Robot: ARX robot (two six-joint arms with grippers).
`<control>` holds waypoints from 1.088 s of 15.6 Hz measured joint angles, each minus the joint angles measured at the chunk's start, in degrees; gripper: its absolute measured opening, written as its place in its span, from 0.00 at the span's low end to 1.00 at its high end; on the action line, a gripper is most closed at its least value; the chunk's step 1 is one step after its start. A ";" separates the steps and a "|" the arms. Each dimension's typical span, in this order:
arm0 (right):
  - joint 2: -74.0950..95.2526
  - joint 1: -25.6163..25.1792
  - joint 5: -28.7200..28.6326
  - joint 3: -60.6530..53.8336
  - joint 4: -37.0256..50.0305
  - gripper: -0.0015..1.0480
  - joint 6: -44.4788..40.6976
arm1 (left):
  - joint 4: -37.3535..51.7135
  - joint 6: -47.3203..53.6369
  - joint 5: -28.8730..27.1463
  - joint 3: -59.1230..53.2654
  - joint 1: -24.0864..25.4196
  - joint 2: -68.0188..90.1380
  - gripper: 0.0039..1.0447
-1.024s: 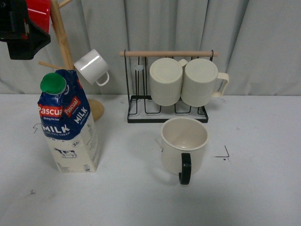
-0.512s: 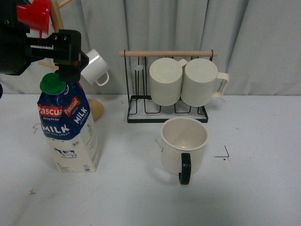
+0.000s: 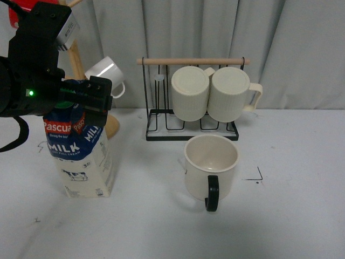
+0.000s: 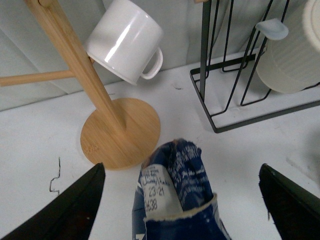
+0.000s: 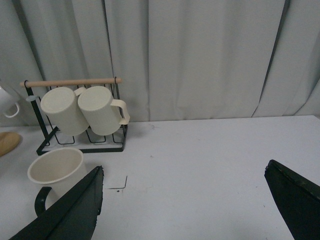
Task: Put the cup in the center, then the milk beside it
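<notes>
Left tool (image 4: 181, 200) points mostly forward, tilted somewhat down, with jaws spread wide; right tool (image 5: 182, 200) faces forward, jaws equally wide apart.

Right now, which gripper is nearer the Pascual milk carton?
Left. The left gripper straddles the milk carton at its top, fingers open on either side. The right gripper hangs open over the table to the right of the black-handled cup, well away from the carton.

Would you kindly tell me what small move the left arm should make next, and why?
Probably close the left gripper on the milk. Its open fingers sit either side of the carton's folded top, not yet gripping it. The cup already stands in the centre, so the milk is what remains to move.
</notes>
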 joint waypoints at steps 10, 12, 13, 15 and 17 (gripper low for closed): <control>0.00 0.00 0.00 0.00 0.00 0.94 0.02 | -2.36 0.07 -3.85 0.00 -3.52 -1.18 0.18; 0.00 0.00 0.00 0.00 -0.02 0.94 0.02 | -4.50 -0.57 -4.68 0.02 -5.44 -2.49 0.18; 0.00 0.00 0.00 0.00 -0.02 0.94 0.00 | -5.11 -0.79 -4.96 0.11 -6.75 -2.82 0.18; 0.00 0.00 0.00 0.00 -0.02 0.94 0.02 | -5.16 -1.33 -6.25 1.33 -9.38 -2.91 0.17; 0.00 0.00 0.00 0.00 0.00 0.94 0.02 | -4.48 -2.21 -7.45 2.60 -11.04 -2.91 0.17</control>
